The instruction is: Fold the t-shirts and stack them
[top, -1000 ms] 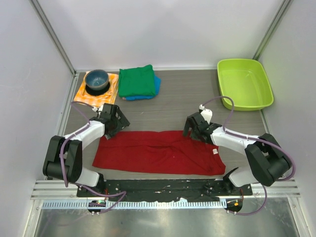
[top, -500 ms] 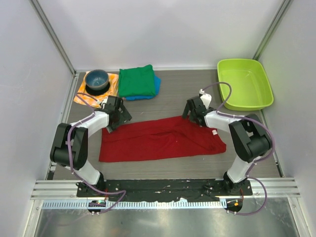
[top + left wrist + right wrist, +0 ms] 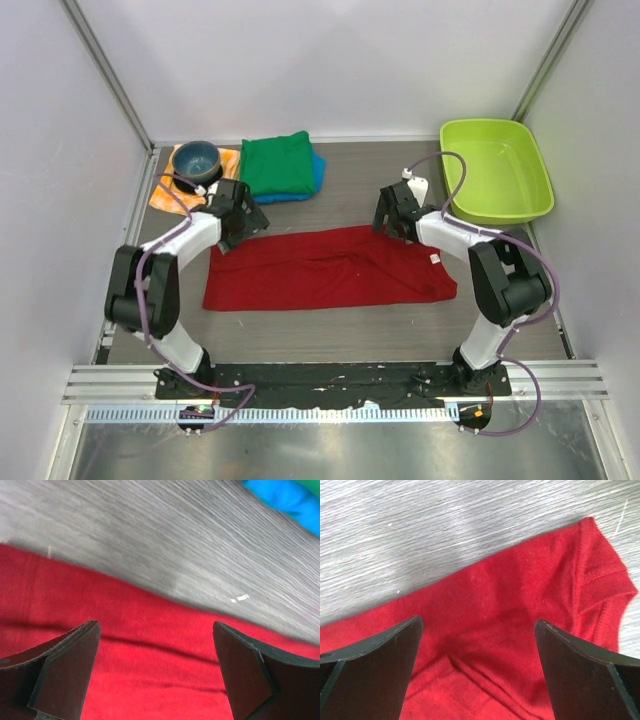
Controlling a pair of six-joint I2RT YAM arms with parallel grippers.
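Note:
The dark red t-shirt (image 3: 325,268) lies flat as a long folded strip across the middle of the table, also seen under the jaws in the wrist views (image 3: 150,665) (image 3: 520,610). A green t-shirt (image 3: 277,163) sits folded on a blue t-shirt (image 3: 317,172) at the back. My left gripper (image 3: 240,215) hangs over the red shirt's far left corner, open and empty. My right gripper (image 3: 397,218) is over the far right corner, open too, nothing between its fingers.
A blue bowl (image 3: 196,161) stands on an orange checked cloth (image 3: 170,194) at the back left. A lime green bin (image 3: 495,170) occupies the back right. Metal frame posts and white walls border the table.
Both grippers have moved away from me, and the red shirt's far edge has travelled with them toward the back. The shirt now lies further from the near edge.

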